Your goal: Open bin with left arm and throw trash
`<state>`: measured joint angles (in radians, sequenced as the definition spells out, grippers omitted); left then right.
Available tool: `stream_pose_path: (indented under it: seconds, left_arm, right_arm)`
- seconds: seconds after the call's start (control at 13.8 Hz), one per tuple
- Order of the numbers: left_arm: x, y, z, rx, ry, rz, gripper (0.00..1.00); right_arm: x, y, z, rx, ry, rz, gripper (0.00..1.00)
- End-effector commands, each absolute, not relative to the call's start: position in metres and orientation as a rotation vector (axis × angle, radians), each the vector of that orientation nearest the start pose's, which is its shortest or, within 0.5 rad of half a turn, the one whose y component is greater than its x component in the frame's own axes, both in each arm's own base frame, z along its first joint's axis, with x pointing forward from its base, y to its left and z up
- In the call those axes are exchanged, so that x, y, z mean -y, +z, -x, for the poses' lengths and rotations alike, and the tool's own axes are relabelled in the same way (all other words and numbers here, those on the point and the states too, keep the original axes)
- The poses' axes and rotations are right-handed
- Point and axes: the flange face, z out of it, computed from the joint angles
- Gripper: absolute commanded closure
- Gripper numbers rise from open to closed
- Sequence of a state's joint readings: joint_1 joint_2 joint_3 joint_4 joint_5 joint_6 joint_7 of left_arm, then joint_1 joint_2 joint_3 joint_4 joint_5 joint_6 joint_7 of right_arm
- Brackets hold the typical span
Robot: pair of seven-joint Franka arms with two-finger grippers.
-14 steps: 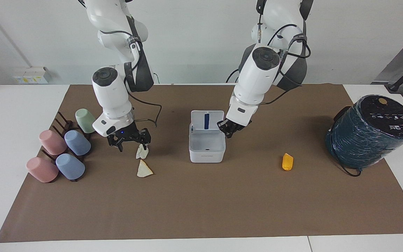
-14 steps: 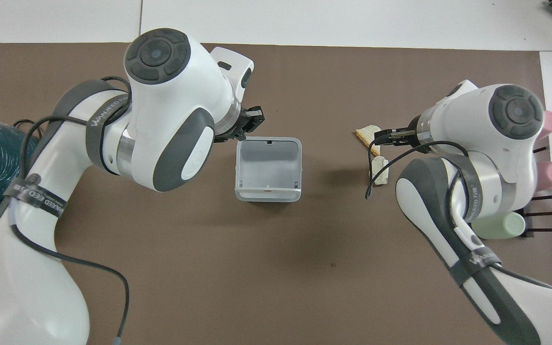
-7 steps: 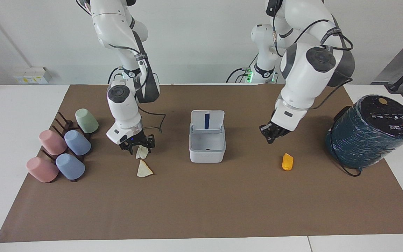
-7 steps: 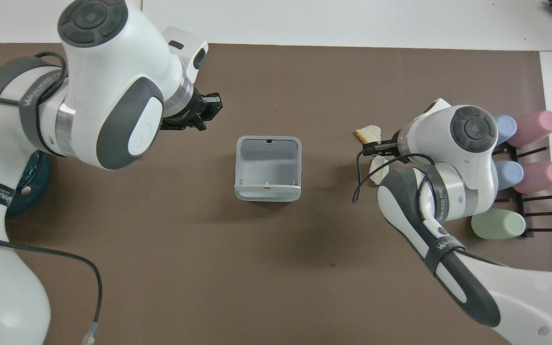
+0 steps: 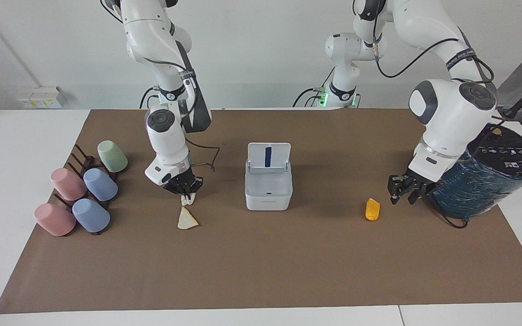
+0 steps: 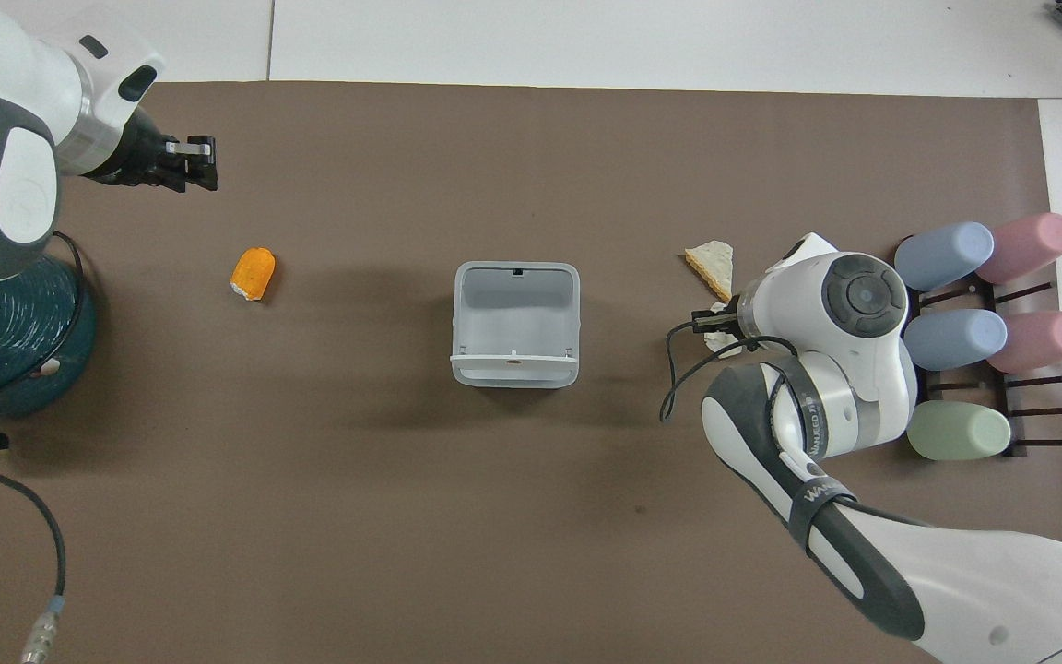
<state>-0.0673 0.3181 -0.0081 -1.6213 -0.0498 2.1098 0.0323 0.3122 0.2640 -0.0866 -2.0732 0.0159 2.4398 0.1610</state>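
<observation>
While the bin [image 5: 268, 183] is standing open mid-table, the right gripper [image 5: 186, 192] is pinching the paper wad [image 5: 187, 199], likely light and crushable, beside the cups [image 5: 84, 190]; the left gripper [image 5: 406, 192], fingers parted, is hanging near the orange lump [image 5: 372, 209].

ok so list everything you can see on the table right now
bin: one, white, lid up, mid-mat
paper wad: one, white, in the right end effector
cream piece: one, beside the wad, farther from the robots
orange lump: one, toward the left arm's end
cups: five, pink, blue, green, on a dark rack
cylinder: one, dark teal, left arm's end
mat: one, brown
right end effector: shut on the wad
left end effector: open, beside the cylinder
</observation>
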Motion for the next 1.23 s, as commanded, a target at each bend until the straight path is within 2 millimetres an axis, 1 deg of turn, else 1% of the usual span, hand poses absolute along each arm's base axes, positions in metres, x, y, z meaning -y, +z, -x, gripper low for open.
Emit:
stream_pose_path:
  seconds: [0.0, 0.07, 0.22, 0.29, 0.36, 0.43, 0.58, 0.65, 0.8, 0.87, 0.94, 1.01, 1.09, 1.16]
  left_arm:
    - [0.053, 0.437, -0.651, -0.204, -0.289, 3.157, 0.00]
    - [0.057, 0.424, -0.652, -0.213, -0.301, 3.154, 0.00]
    - [0.063, 0.393, -0.648, -0.225, -0.342, 3.149, 0.00]
    - [0.067, 0.379, -0.648, -0.233, -0.354, 3.148, 0.00]
    - [0.073, 0.360, -0.651, -0.246, -0.342, 3.149, 0.00]
    - [0.074, 0.348, -0.653, -0.245, -0.349, 3.148, 0.00]
    - [0.074, 0.334, -0.653, -0.250, -0.351, 3.146, 0.00]
    - [0.073, 0.328, -0.650, -0.271, -0.342, 3.143, 0.00]
    - [0.072, 0.311, -0.639, -0.322, -0.347, 3.133, 0.00]
    - [0.071, 0.307, -0.635, -0.322, -0.340, 3.133, 0.04]
    - [0.071, 0.306, -0.634, -0.322, -0.332, 3.134, 0.08]
    - [0.073, 0.304, -0.632, -0.327, -0.325, 3.134, 0.15]
    - [0.085, 0.300, -0.626, -0.356, -0.308, 3.134, 0.23]
    - [0.086, 0.297, -0.623, -0.359, -0.296, 3.134, 0.32]
  right_arm:
    - [-0.134, 0.381, -0.595, 0.036, -0.163, 3.111, 1.00]
    - [-0.137, 0.404, -0.600, 0.027, -0.181, 3.105, 1.00]
    - [-0.146, 0.442, -0.609, -0.063, -0.259, 3.062, 1.00]
    - [-0.154, 0.460, -0.615, -0.148, -0.278, 2.972, 1.00]
    - [-0.161, 0.474, -0.621, -0.202, -0.283, 2.886, 1.00]
    - [-0.169, 0.481, -0.624, -0.223, -0.287, 2.829, 1.00]
    - [-0.195, 0.490, -0.621, -0.218, -0.289, 2.747, 1.00]
    - [-0.211, 0.491, -0.617, -0.182, -0.283, 2.743, 1.00]
    - [-0.253, 0.491, -0.607, -0.064, -0.273, 2.761, 1.00]
    - [-0.272, 0.487, -0.601, 0.016, -0.280, 2.807, 1.00]
    - [-0.283, 0.481, -0.598, 0.048, -0.280, 2.837, 1.00]
    - [-0.296, 0.478, -0.594, 0.035, -0.269, 2.841, 1.00]
    - [-0.309, 0.477, -0.595, 0.008, -0.260, 2.838, 1.00]
    - [-0.318, 0.476, -0.596, -0.018, -0.247, 2.837, 1.00]
